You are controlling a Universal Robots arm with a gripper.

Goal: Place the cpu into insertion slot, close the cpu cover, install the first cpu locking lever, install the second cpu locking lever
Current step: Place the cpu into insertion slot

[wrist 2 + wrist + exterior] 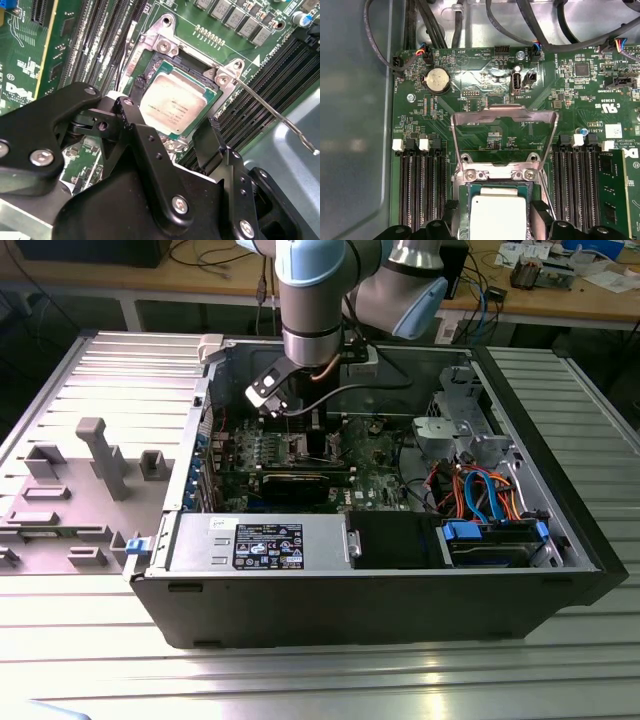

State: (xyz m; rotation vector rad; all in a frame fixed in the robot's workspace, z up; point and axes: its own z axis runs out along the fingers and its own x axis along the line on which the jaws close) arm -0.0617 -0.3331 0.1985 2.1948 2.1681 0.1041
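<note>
Exterior view: tool (pixel 300 428) being held low inside open computer case (pixel 400 600), over green motherboard (pixel 385 475).

Second wrist view: cpu (pixel 172 106) being shown seated flat in insertion slot (pixel 192 56). Tool (pixel 167 117) released, fingers (pixel 131 116) spread and straddling chip.

First wrist view: cpu cover (pixel 502 112) being shown raised above slot.

Handling, as judged: chip light, stiff, thin, with fragile contact face; being best gripped by opposite edges only.
</note>
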